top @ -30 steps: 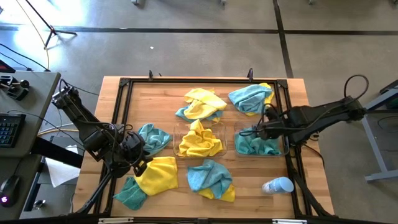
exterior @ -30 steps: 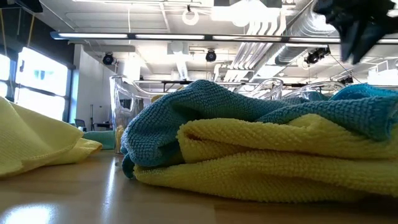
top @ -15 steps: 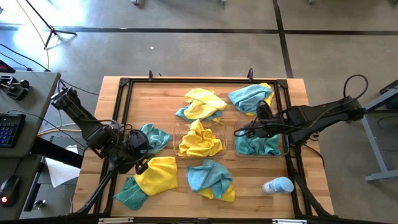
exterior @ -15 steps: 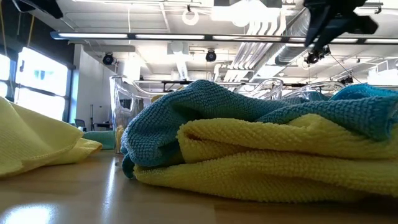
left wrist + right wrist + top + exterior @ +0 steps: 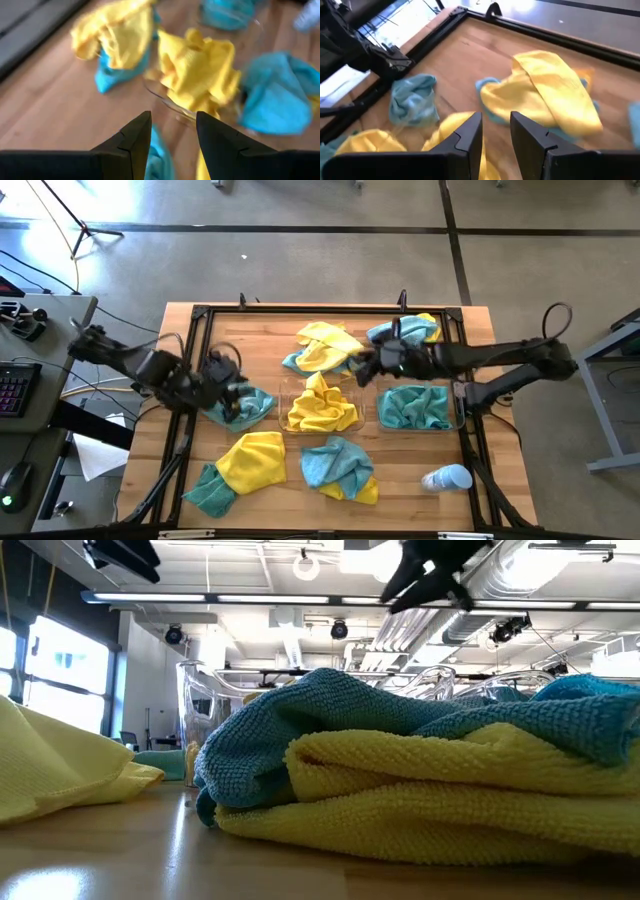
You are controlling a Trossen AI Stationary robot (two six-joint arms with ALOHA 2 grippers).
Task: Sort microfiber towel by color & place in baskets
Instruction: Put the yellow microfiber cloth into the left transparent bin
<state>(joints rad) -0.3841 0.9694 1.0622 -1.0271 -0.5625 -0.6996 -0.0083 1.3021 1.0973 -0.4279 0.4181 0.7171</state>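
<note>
Your largest exposure is the wooden slatted worktop (image 5: pixel 250 325) itself: loose cloths lie scattered across it inside the black metal frame (image 5: pixel 200 312), several in mixed heaps. The yellow-over-teal microfiber heap (image 5: pixel 322 347) at the far middle and the teal-and-yellow pile (image 5: pixel 340 469) at the near edge are each two colours tangled together. A single pinch into either could lift both cloths, and one would land in the wrong bin.

Next, the two clear plastic low-walled baskets. The middle basket (image 5: pixel 322 408) holds crumpled yellow towel, the right basket (image 5: pixel 418 408) holds teal. The yellow load stands above its rim (see the left wrist view), so another drop may spill over the wall or nudge the light bin.

Your right hand (image 5: pixel 362 370) hangs empty above the gap between the far yellow heap and the middle basket, fingers a narrow gap apart. At that width it may take only a thin fold, which could slip out in transit.

Your left hand (image 5: pixel 235 385) is over the lone teal crumpled towel (image 5: pixel 246 402) just left of the middle basket, fingers apart and empty. Descending there, it could strike that basket's wall.

Smallest item: the white and light-blue bottle (image 5: pixel 446 478) lying at the near right could roll if an arm sweeps low.
</note>
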